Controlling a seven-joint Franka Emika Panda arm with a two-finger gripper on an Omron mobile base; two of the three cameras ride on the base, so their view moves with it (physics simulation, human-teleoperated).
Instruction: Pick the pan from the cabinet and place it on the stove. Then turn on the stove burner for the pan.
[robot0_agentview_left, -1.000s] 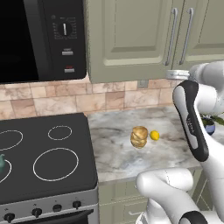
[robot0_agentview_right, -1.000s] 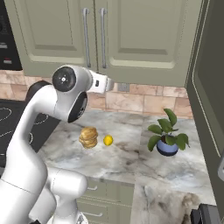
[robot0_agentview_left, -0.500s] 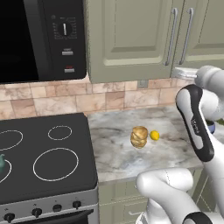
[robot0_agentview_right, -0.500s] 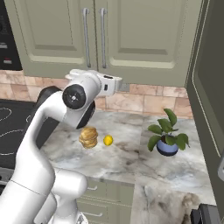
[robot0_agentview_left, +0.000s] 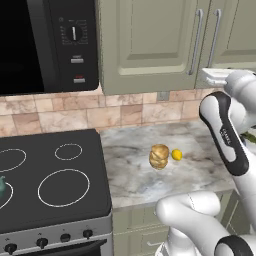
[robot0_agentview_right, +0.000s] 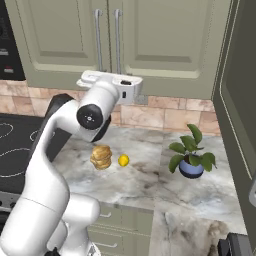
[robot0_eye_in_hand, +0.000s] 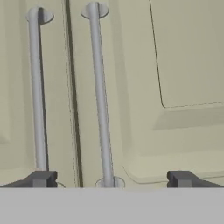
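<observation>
The gripper (robot0_eye_in_hand: 111, 178), jaws spread wide and empty, is held at the closed cabinet (robot0_eye_in_hand: 175, 65), whose right door's bar handle (robot0_eye_in_hand: 99, 94) is framed between the fingertips (robot0_eye_in_hand: 41, 178). At lower left of the left base view the stove (robot0_agentview_left: 50, 200) is seen; a potted plant (robot0_agentview_right: 190, 155), a bread roll (robot0_agentview_right: 101, 156) and a lemon (robot0_agentview_right: 123, 160) are set on the counter (robot0_agentview_right: 150, 180) at centre of the right base view.

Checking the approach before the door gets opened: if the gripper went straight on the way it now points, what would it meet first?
Probably the right-hand bar handle of the closed cabinet: it runs between the open jaws of the gripper, with the door panel behind. How far off it is, is unclear.
</observation>
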